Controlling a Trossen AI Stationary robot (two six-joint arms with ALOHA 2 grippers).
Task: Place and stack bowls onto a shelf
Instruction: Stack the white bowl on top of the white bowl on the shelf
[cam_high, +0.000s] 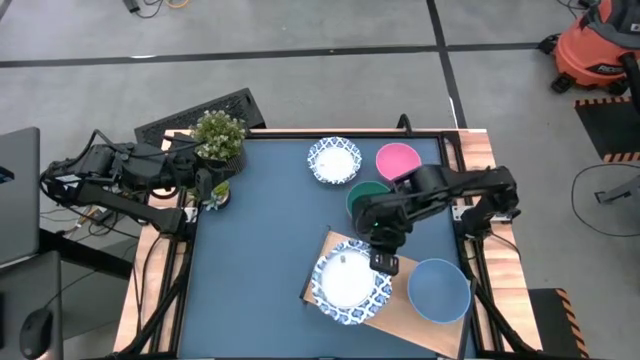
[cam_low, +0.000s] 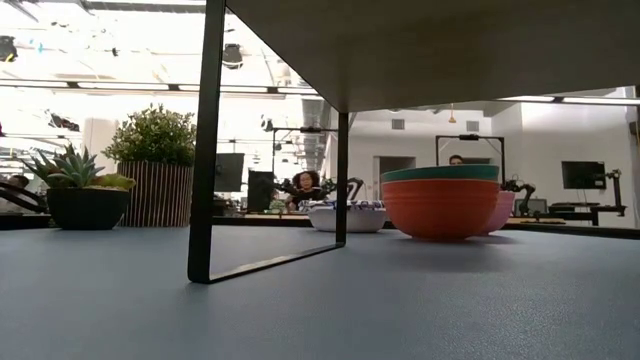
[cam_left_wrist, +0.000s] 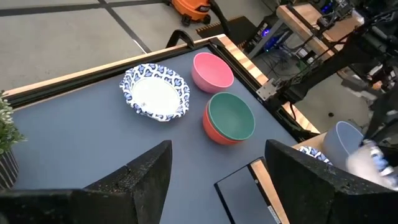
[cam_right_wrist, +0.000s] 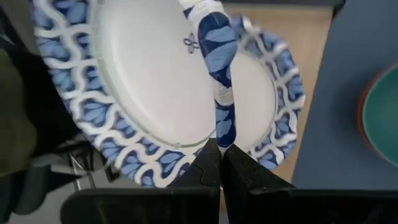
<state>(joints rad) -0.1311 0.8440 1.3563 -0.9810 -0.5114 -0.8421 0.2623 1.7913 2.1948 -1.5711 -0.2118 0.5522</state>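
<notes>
Here, the right tool (cam_right_wrist: 219, 163) is closed tight on the blue patterned rim of a shallow white bowl (cam_right_wrist: 155, 87), pinching the edge between its two dark fingers. In the wrist view that bowl tilts steeply above a second patterned surface resting on the pale wooden shelf (cam_right_wrist: 314, 37); whether that is another bowl I cannot tell. From above, the right tool (cam_high: 384, 262) sits over the shelf (cam_high: 395, 300) near the front right of the dark blue tabletop (cam_high: 260, 230), with the patterned bowl (cam_high: 348, 280) beneath it.

On the shelf sits a plain blue bowl (cam_high: 439, 291). Farther back, a teal-green bowl (cam_high: 366, 196) is nested in a red bowl (cam_low: 440, 208), with a pink bowl (cam_high: 398, 160) and another patterned bowl (cam_high: 333, 159) near them.

The left tool (cam_left_wrist: 217, 180) waits open at the left edge, beside a potted plant (cam_high: 218, 135).

The held bowl looks stiff, light and glazed, so probably slippery and breakable. A rim pinch like this one suits it, but the thin edge could slide or bend if released from a tilt.
</notes>
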